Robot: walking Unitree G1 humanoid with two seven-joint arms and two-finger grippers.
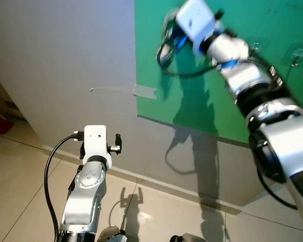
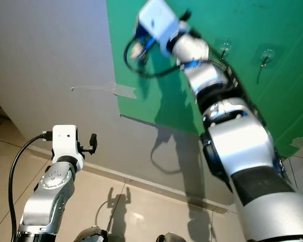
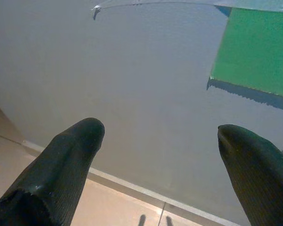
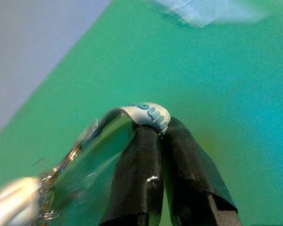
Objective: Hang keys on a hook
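Pinched between the black fingers [image 4: 146,174] of the right gripper [image 4: 161,136] is a pale strap with blue lettering [image 4: 151,114], its jaws pressed together on it. From that strap a blurred, glinting ring and a silvery key [image 4: 19,202] trail off to one side. Seen from the head, the right arm reaches up and forward, holding the keys [image 2: 137,50] in front of the upper left part of a green board [image 1: 272,30] fixed to the grey wall [image 1: 60,60].

Two small clear hooks [image 2: 266,54] sit on the board to the right of the raised arm, well apart from the keys; nothing hangs on them. A strip of tape [image 1: 144,91] crosses the board's left edge onto the wall.

Lower down, the left gripper [image 3: 160,141] points at the bare wall near the board's lower corner, its two fingers [image 3: 68,160] spread wide with nothing between them. Beige floor tiles [image 1: 156,212] meet the wall along a pale skirting.
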